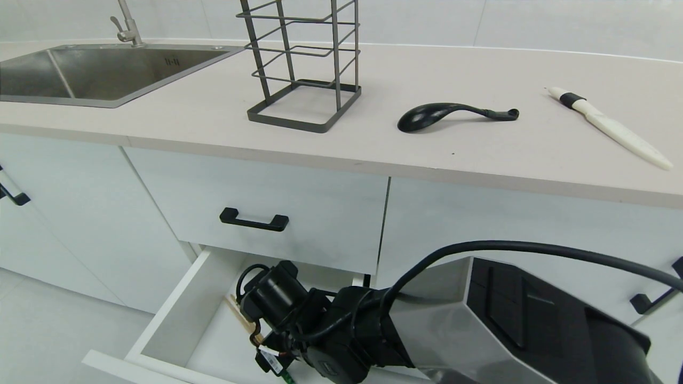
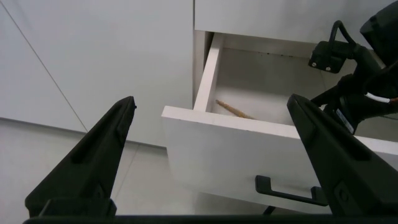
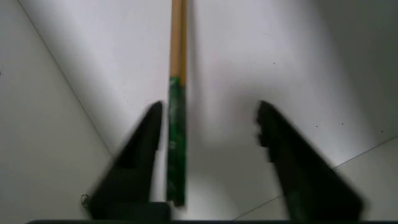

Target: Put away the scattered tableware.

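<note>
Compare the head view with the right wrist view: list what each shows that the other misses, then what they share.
Head view's extras: black spoon, white knife and wire rack on the counter, plus the sink. Right wrist view's extras: the open right gripper flanking the chopsticks' green ends. Shared: the chopsticks lying in the open drawer.

kitchen | steel sink [image 1: 32, 96], tap [image 1: 126, 24], countertop [image 1: 373, 144], drawers [image 1: 267, 197]

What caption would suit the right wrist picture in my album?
Inside the drawer, the right gripper hangs, fingers open, over green-tipped wooden chopsticks lying on the white floor.
</note>
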### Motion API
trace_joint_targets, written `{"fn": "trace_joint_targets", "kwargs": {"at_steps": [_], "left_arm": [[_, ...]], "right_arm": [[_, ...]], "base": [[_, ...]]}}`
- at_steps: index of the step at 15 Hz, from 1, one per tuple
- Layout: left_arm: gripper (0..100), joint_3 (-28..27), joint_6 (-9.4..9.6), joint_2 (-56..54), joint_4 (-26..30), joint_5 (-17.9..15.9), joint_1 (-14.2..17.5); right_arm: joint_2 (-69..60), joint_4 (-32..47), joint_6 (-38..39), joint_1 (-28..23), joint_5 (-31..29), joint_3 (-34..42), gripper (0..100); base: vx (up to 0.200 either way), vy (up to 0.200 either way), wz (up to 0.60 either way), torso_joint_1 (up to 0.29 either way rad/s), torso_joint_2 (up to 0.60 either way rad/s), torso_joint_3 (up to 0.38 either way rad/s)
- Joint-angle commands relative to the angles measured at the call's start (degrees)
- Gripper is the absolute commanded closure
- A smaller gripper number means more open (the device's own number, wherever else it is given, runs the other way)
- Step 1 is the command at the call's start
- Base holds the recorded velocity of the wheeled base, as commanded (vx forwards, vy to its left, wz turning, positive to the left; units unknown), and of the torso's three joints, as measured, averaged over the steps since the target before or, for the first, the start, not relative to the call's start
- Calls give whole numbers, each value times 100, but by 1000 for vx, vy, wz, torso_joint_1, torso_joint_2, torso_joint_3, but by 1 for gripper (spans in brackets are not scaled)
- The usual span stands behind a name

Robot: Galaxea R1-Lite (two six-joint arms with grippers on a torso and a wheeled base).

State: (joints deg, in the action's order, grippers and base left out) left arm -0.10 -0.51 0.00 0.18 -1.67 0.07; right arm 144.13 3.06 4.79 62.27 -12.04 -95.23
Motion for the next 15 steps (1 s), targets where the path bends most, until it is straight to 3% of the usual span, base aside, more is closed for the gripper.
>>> {"fn": "trace_joint_targets", "kwargs": {"at_steps": [1,5,9,12,13,15], "left_arm": [[0,1,-2,9,-1,0,1],[0,1,-2,9,-1,0,1],[0,1,-2,9,-1,0,1],[0,1,-2,9,-1,0,1],[0,1,-2,9,-1,0,1],[0,1,-2,9,-1,0,1]], "right_arm": [[-342,2,-4,119,-8,189,0],[-1388,-69,-48,356,-26,778,0],[-2354,-1035,-259,593,-17,1798,0],[-2785,-2890,-866,593,53,3107,0],[-2908,-3927,-1191,593,290,3810,0],[-3216,-4279,-1376,585,475,4373,0]], "base": [[0,0,0,0,0,0],[0,0,0,0,0,0],[0,0,0,0,0,0],[0,0,0,0,0,0],[0,0,0,0,0,0],[0,0,0,0,0,0]]}}
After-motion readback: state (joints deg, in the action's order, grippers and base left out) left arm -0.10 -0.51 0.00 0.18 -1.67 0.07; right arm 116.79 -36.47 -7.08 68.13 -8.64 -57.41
